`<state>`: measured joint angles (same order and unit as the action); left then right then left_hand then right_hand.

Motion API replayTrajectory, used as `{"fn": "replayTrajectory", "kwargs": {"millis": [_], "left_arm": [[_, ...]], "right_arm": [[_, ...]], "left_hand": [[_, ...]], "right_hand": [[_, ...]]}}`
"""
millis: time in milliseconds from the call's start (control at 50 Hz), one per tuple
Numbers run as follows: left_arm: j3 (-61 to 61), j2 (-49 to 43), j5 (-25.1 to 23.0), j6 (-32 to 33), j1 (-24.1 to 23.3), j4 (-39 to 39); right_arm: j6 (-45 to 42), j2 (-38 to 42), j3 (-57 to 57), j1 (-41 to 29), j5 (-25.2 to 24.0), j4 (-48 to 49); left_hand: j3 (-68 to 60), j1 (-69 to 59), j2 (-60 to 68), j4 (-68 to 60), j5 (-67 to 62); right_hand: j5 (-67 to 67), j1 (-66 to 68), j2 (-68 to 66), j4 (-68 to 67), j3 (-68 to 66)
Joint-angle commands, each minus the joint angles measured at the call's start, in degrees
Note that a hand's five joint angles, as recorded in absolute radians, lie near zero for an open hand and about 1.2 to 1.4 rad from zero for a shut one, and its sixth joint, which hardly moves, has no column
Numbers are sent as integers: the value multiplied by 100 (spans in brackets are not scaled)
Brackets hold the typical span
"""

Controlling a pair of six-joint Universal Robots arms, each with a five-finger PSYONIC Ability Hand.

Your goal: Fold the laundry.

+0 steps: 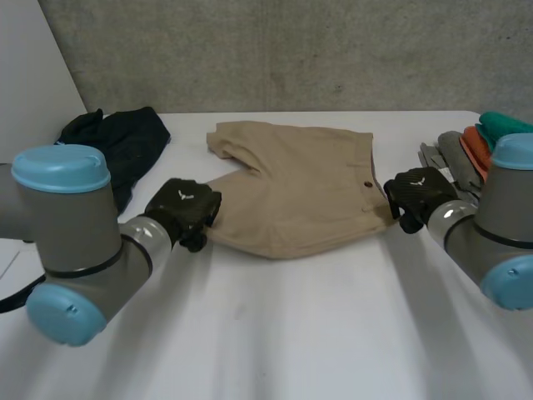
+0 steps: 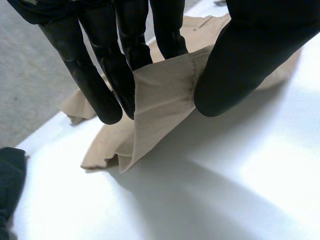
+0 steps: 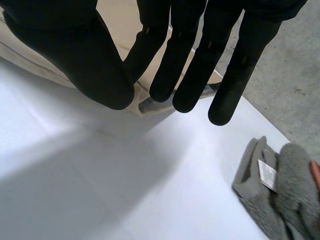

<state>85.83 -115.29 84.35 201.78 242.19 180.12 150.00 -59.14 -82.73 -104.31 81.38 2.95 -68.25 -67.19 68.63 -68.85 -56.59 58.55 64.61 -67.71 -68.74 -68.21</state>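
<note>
Nearest, at the lower left of the frame, left arm [image 1: 71, 250] with grey joints and light-blue caps, reaching over the white table [image 1: 291, 333]. Behind it, at the upper left, dark garment [image 1: 125, 142] lying crumpled near the table's far edge. Ending that arm, left hand [image 1: 183, 208], placed at the near left corner of the beige shorts [image 1: 300, 183]. Seen from the left wrist: fingers [image 2: 112, 75] and thumb closed on this corner of the shorts [image 2: 165, 95], cloth pinched between them and raised a little off the table [image 2: 225, 190], with folds hanging beneath. Lying across the middle of the frame for the rest, small dark button towards the right side. At the near right corner of the shorts, right hand [image 1: 420, 193]. Seen from the right wrist: straight fingers [image 3: 192, 75] brought against the thumb, corner of the shorts [image 3: 120, 25] nipped between. Further right, at the frame's right edge, stack of cloths [image 1: 470, 150] in grey, orange and teal; grey towel [image 3: 270, 200] with a white label lying near the right hand.
</note>
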Motion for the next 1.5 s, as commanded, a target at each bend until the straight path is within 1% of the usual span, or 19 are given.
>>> {"fn": "replayTrajectory", "kwargs": {"millis": [20,40,60,180,280,460,540,560,580,680,780,800,880,940,1080,1200,1300,1400,1500], "left_arm": [[-57,279,64,89,-120,-460],[-214,227,64,80,-94,-442],[-320,183,64,80,-85,-434],[-1313,-318,213,45,-41,-521],[-2357,-836,599,-77,-23,-1003],[-3564,-1443,916,-297,38,-1971],[-3609,-1479,890,-359,47,-2147],[-3591,-1487,873,-368,47,-2147],[-3521,-1470,829,-359,39,-2165],[-3047,-1374,750,-271,-58,-2340],[-2204,-935,627,71,-172,-2955],[-1872,-708,522,176,-225,-3147],[-1071,-119,171,431,-374,-3526],[-570,207,-102,694,-541,-3833],[-251,420,-420,1248,-761,-4362],[-1084,96,-121,1425,-498,-3994],[-2593,-668,213,1294,-235,-2828],[-4028,-1600,143,1162,-137,-1815],[-5364,-2611,20,1047,-120,-1295]], "right_arm": [[-296,-581,-244,183,-254,-400],[-226,-590,-244,165,-245,-453],[-182,-590,-235,148,-236,-471],[538,-599,-148,-81,-96,-577],[1293,-573,-130,-335,141,-603],[1435,147,177,-591,598,-366],[1470,701,502,-582,862,-68],[1479,780,564,-573,932,29],[1479,912,652,-565,994,204],[1383,799,495,-529,986,355],[147,-210,-85,-451,477,-171],[-631,-517,-338,-337,319,-694],[-2513,-1054,-954,-47,168,-2258],[-3501,-1345,-1227,77,133,-3027],[-3109,-1434,-1071,103,98,-2985],[-2845,-969,-368,218,36,-2941],[-1671,-285,816,226,106,-2530],[-623,349,1644,156,466,-1817],[-472,912,2225,-2,871,-947]], "left_hand": [[-1175,-1281,1137,-1115,-1341],[-1175,-1281,1137,-1115,-1341],[-1175,-1281,1137,-1115,-1341],[-1175,-1281,1137,-1115,-1341],[-1175,-1281,1137,-1115,-1341],[-1175,-1281,1137,-1115,-1341],[-1175,-1281,1137,-1115,-1341],[-1175,-1281,1137,-1115,-1341],[-1175,-1281,1137,-1115,-1341],[-1175,-1281,1137,-1115,-1341],[-1175,-1281,1137,-1115,-1341],[-1175,-1281,1137,-1115,-1341],[-1175,-1281,1137,-1115,-1341],[-1175,-1281,1137,-1115,-1341],[-1175,-1281,1137,-1115,-1341],[-1175,-1281,1137,-1115,-1341],[-1175,-1281,1137,-1115,-1341],[-1175,-1281,1137,-1115,-1341],[-1175,-1281,1137,-1115,-1341]], "right_hand": [[-1571,-1176,1486,1590,1536],[-3564,-3170,3480,3583,3530],[-4167,-3773,4083,4186,4133],[-4862,-4467,4777,4881,4827],[-4896,-4502,4812,4915,4862],[-4695,-4301,4611,4714,4660],[-3405,-3010,3320,3424,3370],[-2234,-1839,2149,2253,2199],[859,1253,-943,-840,-893],[1145,1539,-1229,-1126,-1179],[1145,1539,-1229,-1126,-1179],[1145,1539,-1229,-1126,-1179],[1145,1539,-1229,-1126,-1179],[1145,1539,-1229,-1126,-1179],[1145,1539,-1229,-1126,-1179],[1145,1539,-1229,-1126,-1179],[1145,1539,-1229,-1126,-1179],[1145,1539,-1229,-1126,-1179],[1145,1539,-1229,-1126,-1179]]}}
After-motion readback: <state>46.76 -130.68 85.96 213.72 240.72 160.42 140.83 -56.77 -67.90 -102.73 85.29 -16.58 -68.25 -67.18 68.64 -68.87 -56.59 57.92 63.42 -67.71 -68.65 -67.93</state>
